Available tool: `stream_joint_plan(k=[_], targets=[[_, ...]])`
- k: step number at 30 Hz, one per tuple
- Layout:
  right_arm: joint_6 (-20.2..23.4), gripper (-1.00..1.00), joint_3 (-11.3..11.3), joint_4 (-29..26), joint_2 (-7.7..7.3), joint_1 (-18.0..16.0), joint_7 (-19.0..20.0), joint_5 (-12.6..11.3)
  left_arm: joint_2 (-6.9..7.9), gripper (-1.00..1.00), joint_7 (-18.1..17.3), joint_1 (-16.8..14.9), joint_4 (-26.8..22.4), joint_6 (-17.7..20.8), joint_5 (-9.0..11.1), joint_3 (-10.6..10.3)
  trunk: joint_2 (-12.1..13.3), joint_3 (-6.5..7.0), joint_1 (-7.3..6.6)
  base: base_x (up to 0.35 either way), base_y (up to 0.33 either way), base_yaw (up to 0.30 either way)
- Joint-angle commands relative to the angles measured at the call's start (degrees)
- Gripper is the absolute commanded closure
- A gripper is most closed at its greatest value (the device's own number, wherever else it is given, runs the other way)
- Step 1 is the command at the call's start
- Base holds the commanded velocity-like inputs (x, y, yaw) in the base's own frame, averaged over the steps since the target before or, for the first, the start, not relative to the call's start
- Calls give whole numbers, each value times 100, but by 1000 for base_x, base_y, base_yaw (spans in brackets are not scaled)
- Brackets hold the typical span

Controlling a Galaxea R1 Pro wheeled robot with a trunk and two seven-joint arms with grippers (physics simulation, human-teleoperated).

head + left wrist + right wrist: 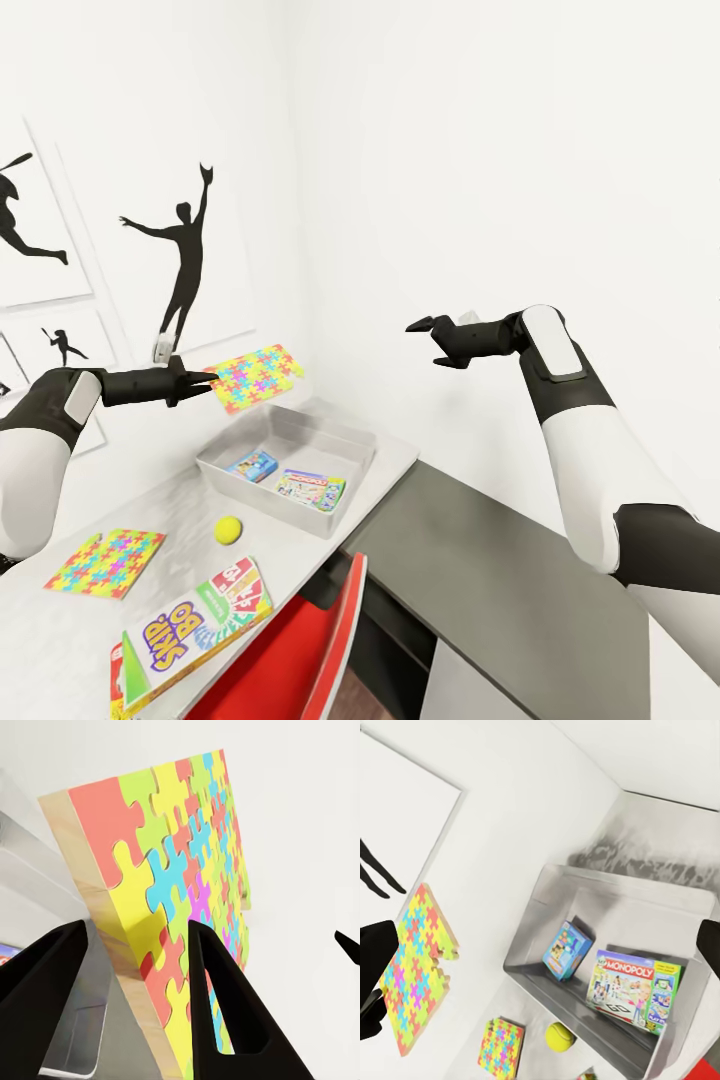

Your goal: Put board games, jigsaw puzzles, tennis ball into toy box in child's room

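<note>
The toy box (225, 470) stood on the worktop (60, 630) and already held the small blue board game (252, 464) and the Monopoly box (311, 489), so two toys seemed to be done. One jigsaw puzzle (253, 378) was in the air above the far side of the box, pinched at its edge by the left gripper (205, 382). The right gripper (428, 338) hung apart with its fingers spread and empty, and the second puzzle (106, 562), the tennis ball (228, 529) and the Skip-Bo box (188, 632) were left on the worktop.
</note>
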Motion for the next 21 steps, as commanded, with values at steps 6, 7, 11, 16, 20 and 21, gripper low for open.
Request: stream_joint_plan(k=[6, 7, 11, 16, 20, 21], targets=[[12, -100, -3, -4, 1, -6, -61, -63, -1, 100, 3, -7, 3, 31, 12, 15, -13, -13, 4, 0, -89, 14], [12, -100, -3, -4, 2, -6, -60, -64, -1, 100, 3, -7, 3, 31, 12, 15, -13, -13, 4, 0, -62, 3], [12, -100, -3, -5, 3, -6, -60, -67, -1, 100, 3, -7, 3, 35, 12, 15, -13, -12, 4, 0, -29, 16], [12, -100, 0, -5, 3, -6, -60, -69, 1, 100, 3, -7, 3, 39, 17, 21, -13, -12, 4, 0, -19, 168], [12, -100, 4, -5, 5, -6, -60, -69, 0, 100, 3, -7, 3, 39, 17, 23, -13, -12, 4, 0, -10, 228], [12, -100, 3, -5, 4, -6, -60, -69, 0, 100, 3, -7, 3, 39, 17, 23, -13, -12, 4, 0, -3, 103]])
